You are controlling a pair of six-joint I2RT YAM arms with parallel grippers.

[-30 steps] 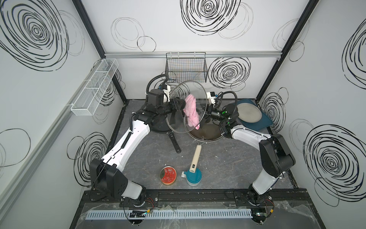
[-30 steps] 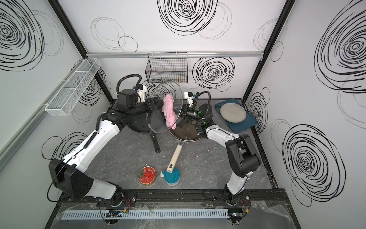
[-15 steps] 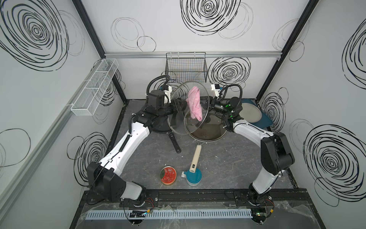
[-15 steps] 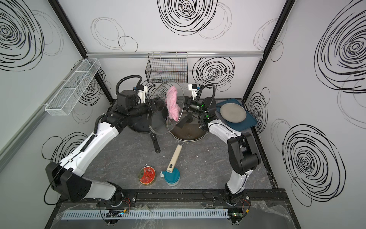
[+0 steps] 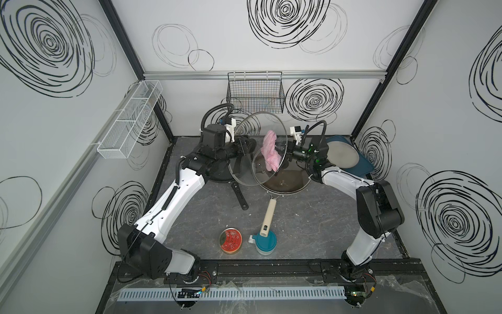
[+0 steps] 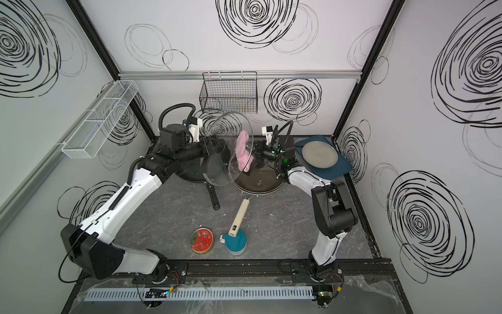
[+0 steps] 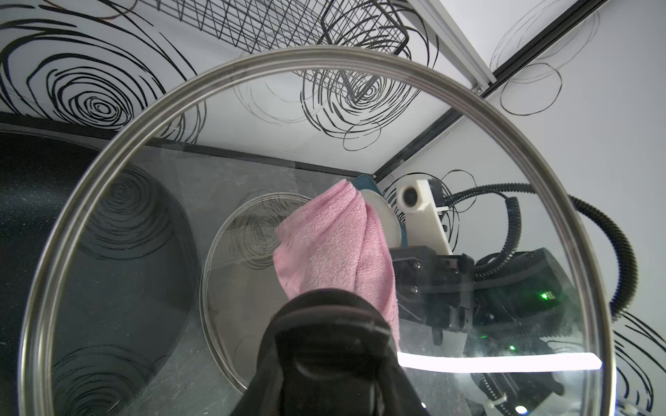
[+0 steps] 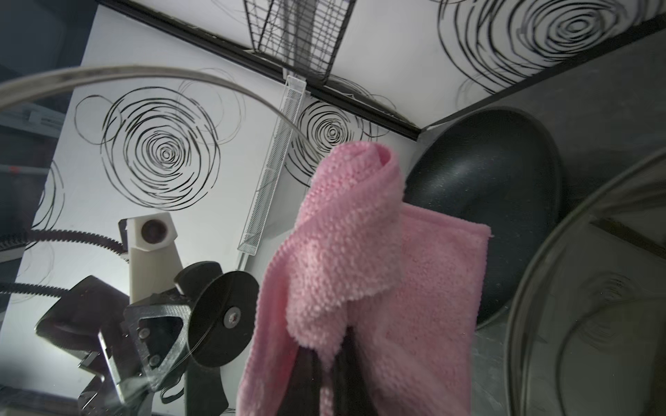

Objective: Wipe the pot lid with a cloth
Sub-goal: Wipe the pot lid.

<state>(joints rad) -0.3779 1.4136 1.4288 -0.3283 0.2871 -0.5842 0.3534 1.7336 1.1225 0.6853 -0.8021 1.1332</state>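
blue tray (image 5: 362,166) — grey plate (image 5: 341,156) | right hand (image 8: 326,374) grips cloth (image 5: 270,153) at pot lid (image 5: 260,122)

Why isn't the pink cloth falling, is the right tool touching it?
Touching. The right wrist view shows the right tool shut on the pink cloth, which is pinched between its dark fingers.

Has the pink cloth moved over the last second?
Yes. In both top views the cloth sits slightly nearer the grey plate than before, having briefly risen toward the wire basket and come back down.
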